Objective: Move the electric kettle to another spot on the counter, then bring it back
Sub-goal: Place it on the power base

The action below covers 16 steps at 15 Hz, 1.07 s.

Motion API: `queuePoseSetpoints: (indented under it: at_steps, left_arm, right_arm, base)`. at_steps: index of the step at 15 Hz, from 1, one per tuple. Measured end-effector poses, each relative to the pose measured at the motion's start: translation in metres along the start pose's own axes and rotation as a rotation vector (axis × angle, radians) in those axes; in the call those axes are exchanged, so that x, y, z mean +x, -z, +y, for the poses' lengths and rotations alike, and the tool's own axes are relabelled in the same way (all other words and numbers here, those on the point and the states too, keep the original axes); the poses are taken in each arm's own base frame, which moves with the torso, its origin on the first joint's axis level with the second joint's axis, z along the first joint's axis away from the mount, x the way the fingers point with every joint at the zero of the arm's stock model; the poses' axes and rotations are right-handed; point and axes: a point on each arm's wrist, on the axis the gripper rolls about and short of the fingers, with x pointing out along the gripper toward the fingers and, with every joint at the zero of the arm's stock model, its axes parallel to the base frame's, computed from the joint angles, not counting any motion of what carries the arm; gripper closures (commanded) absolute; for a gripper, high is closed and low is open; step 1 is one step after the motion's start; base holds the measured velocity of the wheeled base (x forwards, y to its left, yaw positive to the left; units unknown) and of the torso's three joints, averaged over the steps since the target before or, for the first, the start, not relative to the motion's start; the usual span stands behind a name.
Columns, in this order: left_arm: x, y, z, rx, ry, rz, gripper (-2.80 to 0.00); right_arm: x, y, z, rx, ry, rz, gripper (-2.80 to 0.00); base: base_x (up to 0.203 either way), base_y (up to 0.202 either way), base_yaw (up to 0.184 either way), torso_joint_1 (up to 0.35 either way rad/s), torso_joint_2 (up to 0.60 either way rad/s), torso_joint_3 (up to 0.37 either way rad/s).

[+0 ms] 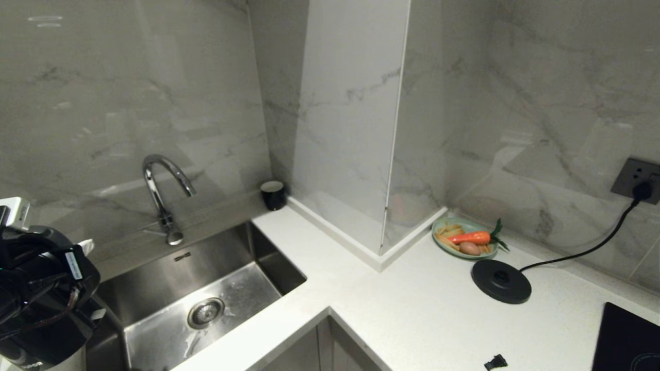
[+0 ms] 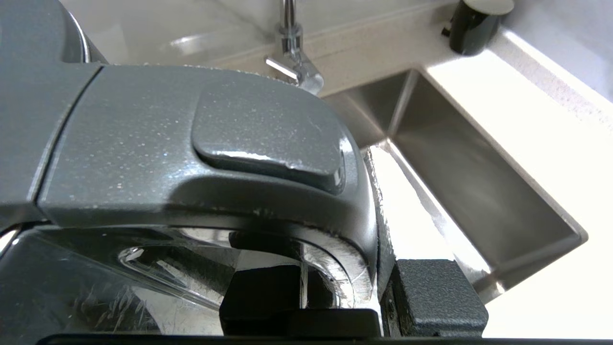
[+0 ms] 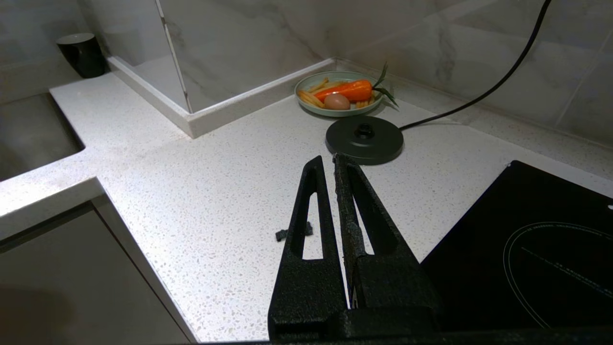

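Sink (image 1: 206, 288) sunk into the counter (image 1: 423, 314) at left, tap (image 1: 162, 198) behind it against the wall; cup (image 1: 273, 195) at the sink's far right corner, beside the pillar (image 1: 350, 129); plate of food (image 1: 465, 237) right of the pillar, against the wall; kettle base (image 1: 500, 281) just before the plate, cord (image 1: 582, 252) running right to the wall socket (image 1: 637, 180); hob (image 1: 626, 337) at near right; kettle (image 1: 38, 299) at far left, held in the left gripper (image 2: 306, 297).

- A steel sink (image 1: 206, 288) sat under a curved tap (image 1: 164, 196).
- A small black cup (image 1: 273, 195) stood by the wall.
- A green plate (image 1: 464, 238) held a carrot (image 1: 470, 237).
- A corded round base (image 1: 500, 280) lay just beside the plate.
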Motion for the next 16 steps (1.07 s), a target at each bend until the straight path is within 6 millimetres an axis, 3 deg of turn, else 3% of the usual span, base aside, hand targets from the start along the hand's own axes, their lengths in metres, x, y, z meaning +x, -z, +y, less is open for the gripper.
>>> queuePoseSetpoints:
  at_steps: [7,16]
  left_arm:
    - [-0.012,-0.001,-0.015,0.017,0.030,-0.021,0.00]
    - [-0.013,-0.002,-0.019,0.009,0.047,-0.025,0.00]
  right_arm:
    - [0.000,0.000,0.000,0.000,0.000,0.000,0.00]
    - [0.000,0.000,0.000,0.000,0.001,0.000,0.00]
  base:
    - [0.000,0.000,0.000,0.000,0.00,0.000]
    - [0.005,0.008,-0.164,-0.001,0.00,0.004]
